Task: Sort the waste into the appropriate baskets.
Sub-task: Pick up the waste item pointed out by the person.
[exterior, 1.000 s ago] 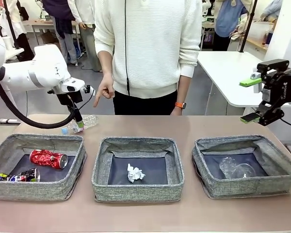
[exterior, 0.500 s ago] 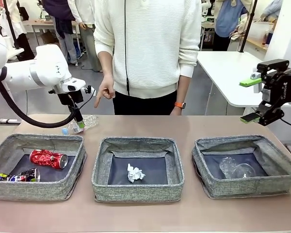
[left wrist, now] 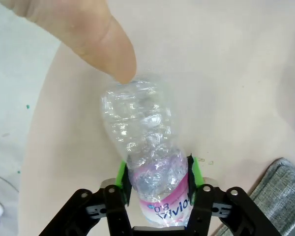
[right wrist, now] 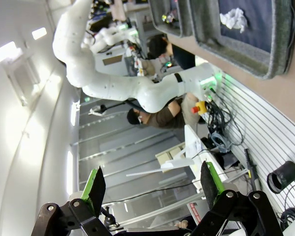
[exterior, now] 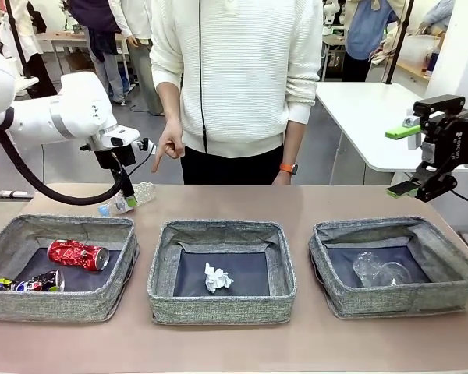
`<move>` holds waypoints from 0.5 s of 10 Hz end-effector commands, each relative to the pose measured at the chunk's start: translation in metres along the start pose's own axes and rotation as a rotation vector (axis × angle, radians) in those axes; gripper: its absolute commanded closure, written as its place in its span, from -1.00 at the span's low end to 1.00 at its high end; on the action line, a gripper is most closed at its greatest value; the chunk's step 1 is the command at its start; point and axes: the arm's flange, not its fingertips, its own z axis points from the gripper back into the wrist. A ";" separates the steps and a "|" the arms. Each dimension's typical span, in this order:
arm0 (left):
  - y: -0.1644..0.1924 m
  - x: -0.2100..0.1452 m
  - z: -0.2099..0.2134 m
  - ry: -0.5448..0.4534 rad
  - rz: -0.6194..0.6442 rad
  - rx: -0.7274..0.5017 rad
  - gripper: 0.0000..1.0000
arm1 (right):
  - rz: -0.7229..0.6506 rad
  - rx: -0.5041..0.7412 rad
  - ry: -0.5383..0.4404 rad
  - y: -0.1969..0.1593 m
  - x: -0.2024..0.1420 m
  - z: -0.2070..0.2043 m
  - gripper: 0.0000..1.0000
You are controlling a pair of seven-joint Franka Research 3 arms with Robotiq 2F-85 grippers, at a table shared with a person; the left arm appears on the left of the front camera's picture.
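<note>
A clear bottle with a pink label (exterior: 140, 192) lies on the table behind the left basket (exterior: 62, 226). My left gripper (exterior: 127, 196) reaches down onto it. In the left wrist view the gripper (left wrist: 157, 171) has both green pads (left wrist: 122, 173) pressed against the labelled part of the bottle (left wrist: 142, 128). My right gripper (exterior: 403, 160) hangs open and empty above the far right of the table; its jaws (right wrist: 152, 182) stand wide apart. In the left basket lie a crushed red can (exterior: 78, 255) and a dark printed can (exterior: 35, 282).
A crumpled paper ball (exterior: 218, 277) lies in the middle basket (exterior: 218, 228), and a clear plastic cup (exterior: 378, 271) in the right basket (exterior: 390, 226). A person stands at the far edge, one hand (exterior: 168, 148) pointing down; a fingertip (left wrist: 93, 39) is close to the bottle's base.
The left gripper's fingers have closed in onto the bottle, and the bottle has shifted slightly. The right arm and the person's hand have barely moved.
</note>
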 end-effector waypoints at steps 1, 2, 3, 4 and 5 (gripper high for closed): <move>0.004 0.001 0.002 0.017 0.020 -0.024 0.15 | -0.015 0.017 0.000 0.008 0.001 0.001 -1.00; 0.004 0.000 0.003 0.015 0.030 -0.028 0.15 | -0.015 0.017 0.000 0.008 0.001 0.001 -1.00; 0.002 -0.001 0.004 0.011 0.040 -0.026 0.15 | -0.015 0.017 0.000 0.008 0.001 0.001 -1.00; -0.001 -0.004 0.010 0.006 0.085 -0.028 0.15 | -0.015 0.017 0.000 0.008 0.001 0.001 -1.00; -0.005 -0.008 0.018 -0.013 0.134 -0.032 0.15 | -0.015 0.017 0.000 0.008 0.001 0.001 -1.00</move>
